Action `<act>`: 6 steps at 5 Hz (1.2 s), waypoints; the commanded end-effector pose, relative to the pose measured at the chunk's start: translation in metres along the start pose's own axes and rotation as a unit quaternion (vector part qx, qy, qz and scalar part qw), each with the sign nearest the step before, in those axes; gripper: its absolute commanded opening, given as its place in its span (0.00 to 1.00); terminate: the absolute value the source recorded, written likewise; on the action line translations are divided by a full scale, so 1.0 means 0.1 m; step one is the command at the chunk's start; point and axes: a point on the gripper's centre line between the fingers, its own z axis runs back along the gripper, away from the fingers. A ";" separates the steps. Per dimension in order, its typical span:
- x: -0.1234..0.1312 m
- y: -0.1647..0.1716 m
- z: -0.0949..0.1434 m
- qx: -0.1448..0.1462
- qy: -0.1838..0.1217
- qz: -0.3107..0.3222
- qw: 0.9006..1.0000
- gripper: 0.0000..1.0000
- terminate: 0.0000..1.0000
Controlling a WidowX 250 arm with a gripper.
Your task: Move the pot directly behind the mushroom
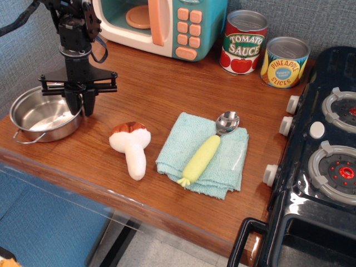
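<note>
A yellow-handled metal spoon point(208, 146) lies on a folded light-blue cloth point(203, 155) on the brown wooden tabletop point(156, 83). Behind stand a teal toy microwave point(161, 23), a tomato sauce can point(243, 42) and a pineapple slices can point(284, 62). A black toy stove point(320, 161) sits right.

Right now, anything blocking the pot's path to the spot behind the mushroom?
Nothing visible. The gripper is closed on the right rim of the pot. The wood between the pot and the area behind the mushroom is bare; the microwave sits further back, the towel off to the right.
</note>
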 end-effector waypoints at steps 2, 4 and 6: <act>0.04 -0.19 0.65 -0.037 -0.069 -0.026 0.997 0.00 0.00; 0.17 -0.89 0.68 -0.053 -0.055 -0.063 0.995 0.00 0.00; 0.21 -1.43 0.46 -0.061 -0.035 -0.082 0.994 0.00 0.00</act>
